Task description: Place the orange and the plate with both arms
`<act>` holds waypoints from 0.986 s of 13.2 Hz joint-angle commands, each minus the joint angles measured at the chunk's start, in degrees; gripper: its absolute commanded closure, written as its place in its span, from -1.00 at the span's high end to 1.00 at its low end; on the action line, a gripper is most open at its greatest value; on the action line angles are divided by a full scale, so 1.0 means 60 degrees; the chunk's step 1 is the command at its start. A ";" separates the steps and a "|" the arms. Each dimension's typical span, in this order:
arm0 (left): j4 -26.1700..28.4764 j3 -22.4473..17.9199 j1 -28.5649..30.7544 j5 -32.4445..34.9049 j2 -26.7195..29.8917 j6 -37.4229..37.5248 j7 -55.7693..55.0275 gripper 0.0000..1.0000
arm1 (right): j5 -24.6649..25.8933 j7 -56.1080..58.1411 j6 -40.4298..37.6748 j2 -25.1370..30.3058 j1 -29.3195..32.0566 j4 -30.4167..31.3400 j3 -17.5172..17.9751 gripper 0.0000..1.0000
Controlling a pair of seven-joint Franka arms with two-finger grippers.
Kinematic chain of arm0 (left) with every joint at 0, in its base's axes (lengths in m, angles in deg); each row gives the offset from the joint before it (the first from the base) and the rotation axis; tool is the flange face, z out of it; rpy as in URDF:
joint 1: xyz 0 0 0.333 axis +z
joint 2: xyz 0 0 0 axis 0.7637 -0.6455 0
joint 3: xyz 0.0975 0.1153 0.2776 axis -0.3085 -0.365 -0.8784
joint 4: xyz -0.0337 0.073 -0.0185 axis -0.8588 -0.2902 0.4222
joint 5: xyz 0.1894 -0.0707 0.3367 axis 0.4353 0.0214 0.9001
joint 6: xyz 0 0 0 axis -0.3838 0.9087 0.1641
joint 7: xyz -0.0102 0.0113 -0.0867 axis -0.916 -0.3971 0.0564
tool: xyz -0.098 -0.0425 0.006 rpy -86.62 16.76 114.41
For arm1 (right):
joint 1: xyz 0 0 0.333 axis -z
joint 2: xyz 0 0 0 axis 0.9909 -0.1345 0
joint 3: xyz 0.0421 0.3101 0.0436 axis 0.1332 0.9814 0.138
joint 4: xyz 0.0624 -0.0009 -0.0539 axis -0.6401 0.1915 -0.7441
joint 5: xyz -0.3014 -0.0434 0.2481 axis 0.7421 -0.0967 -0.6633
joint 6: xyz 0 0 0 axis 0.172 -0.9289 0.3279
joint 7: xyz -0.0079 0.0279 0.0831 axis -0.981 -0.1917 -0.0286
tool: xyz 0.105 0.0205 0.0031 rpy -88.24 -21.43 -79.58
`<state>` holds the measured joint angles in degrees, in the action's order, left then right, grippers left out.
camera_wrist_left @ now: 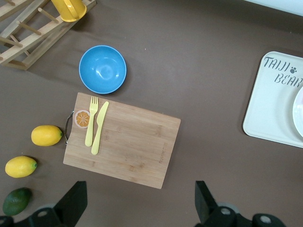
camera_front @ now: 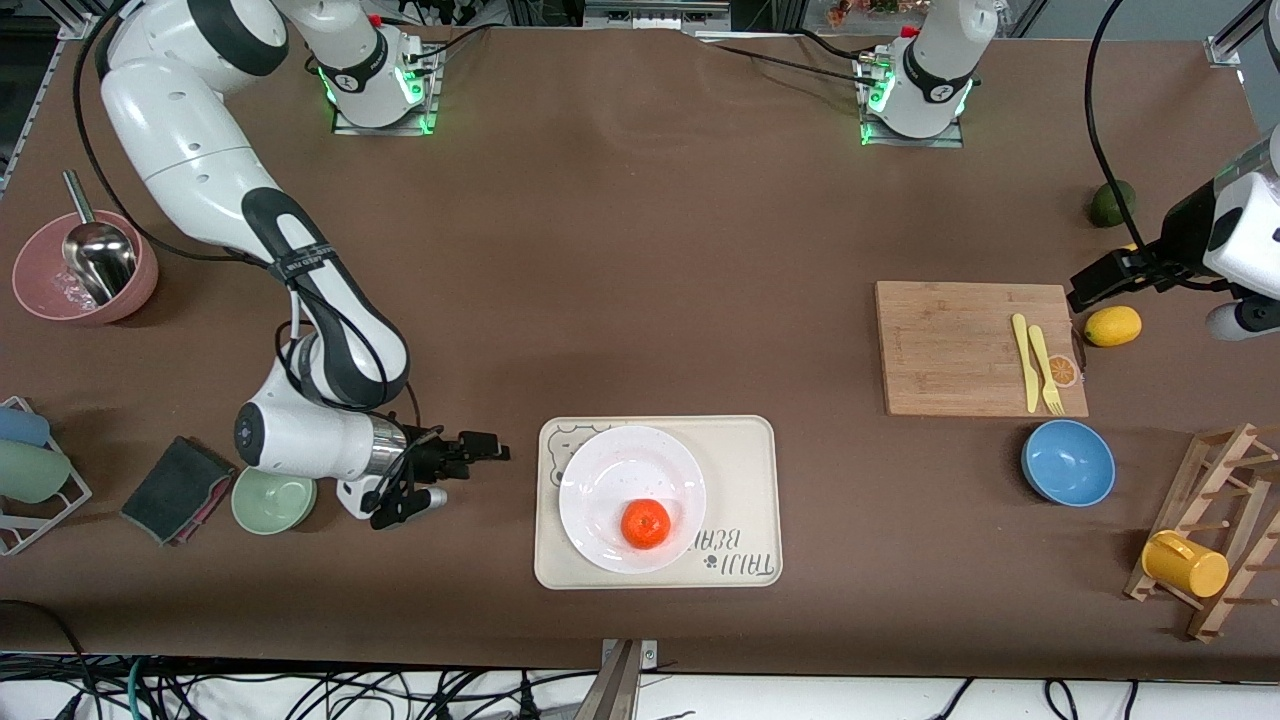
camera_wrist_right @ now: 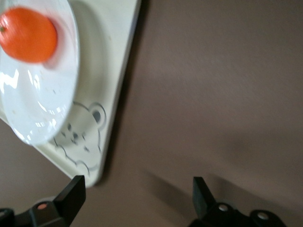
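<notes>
Both your claws gape empty: right claw (camera_front: 440, 478) beside the tray (camera_front: 745, 470), left claw (camera_wrist_left: 139, 203) above the cutting board (camera_wrist_left: 137, 146). Your orange (camera_front: 646, 524) sits on the plate (camera_front: 610, 470).

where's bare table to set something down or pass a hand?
Biggest bare stretch: mid-table, between the arm bases and the tray, running to the cutting board. Also bare: the strip between tray and blue bowl. Crowded: the tray, filled by the plate with the orange; the right gripper, open, beside the green bowl; the left gripper, open, over the lemons.
</notes>
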<state>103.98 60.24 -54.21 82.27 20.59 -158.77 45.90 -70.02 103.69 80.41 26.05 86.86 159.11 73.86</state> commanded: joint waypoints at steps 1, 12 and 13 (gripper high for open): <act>-0.0241 0.0024 0.0018 -0.0021 -0.0080 0.0205 0.0061 1.00 | 0.1027 -0.0493 -0.1343 0.0547 0.0128 0.0080 0.0040 1.00; -0.0241 0.0024 0.0018 -0.0007 -0.0080 0.0205 0.0061 1.00 | 0.2760 -0.1932 -0.6691 0.3987 0.0217 0.0226 -0.1700 1.00; -0.0241 0.0024 0.0018 -0.0021 -0.0080 0.0205 0.0061 1.00 | 0.2788 -0.1990 -0.6578 0.4629 -0.0016 0.0807 -0.2080 1.00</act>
<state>103.98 60.26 -54.21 82.27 20.58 -158.76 45.90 -54.12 92.85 41.15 47.84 88.66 158.61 64.41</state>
